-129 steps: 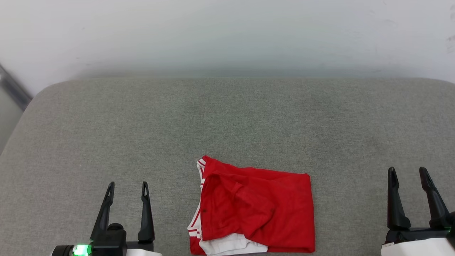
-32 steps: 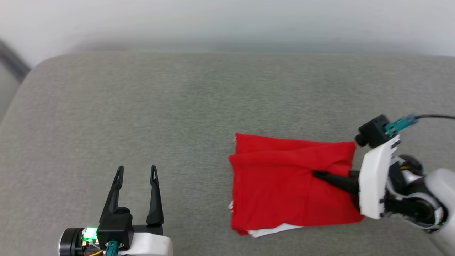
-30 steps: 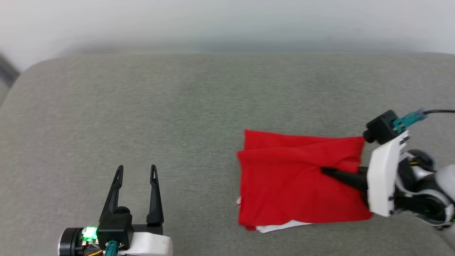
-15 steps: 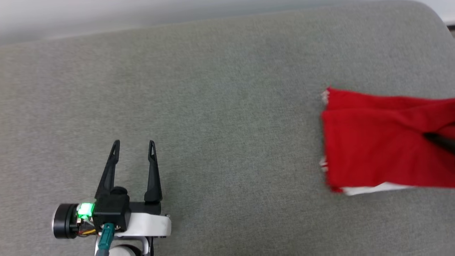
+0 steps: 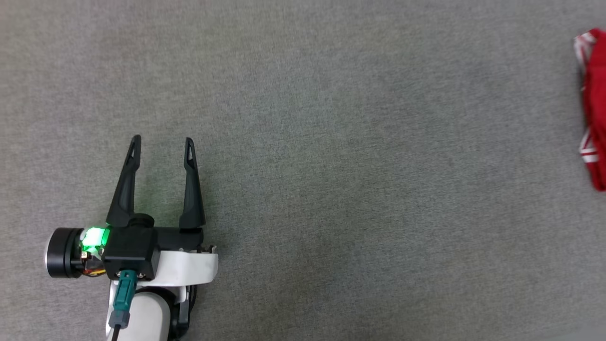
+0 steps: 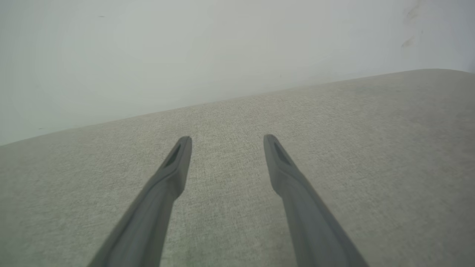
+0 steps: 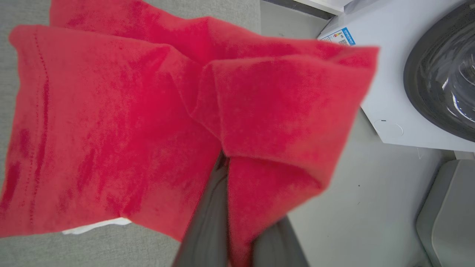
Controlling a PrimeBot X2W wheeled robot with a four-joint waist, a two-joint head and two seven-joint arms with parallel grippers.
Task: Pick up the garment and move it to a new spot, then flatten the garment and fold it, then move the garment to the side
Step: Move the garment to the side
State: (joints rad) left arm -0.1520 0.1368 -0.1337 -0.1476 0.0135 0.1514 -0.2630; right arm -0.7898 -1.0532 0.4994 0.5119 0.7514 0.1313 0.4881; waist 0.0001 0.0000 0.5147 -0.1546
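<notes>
At the cushion's (image 5: 331, 189) right edge, the right gripper (image 7: 224, 163) pinches the garment (image 7: 111, 111), well right of the wide-open left gripper (image 5: 162, 140).

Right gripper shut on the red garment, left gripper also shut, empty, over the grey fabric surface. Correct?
No. The left gripper is open, jaws spread wide with nothing between them; the left wrist view shows it. The rest holds: the right gripper is shut on the red knit garment with white trim, the left one empty over the grey woven fabric surface.
</notes>
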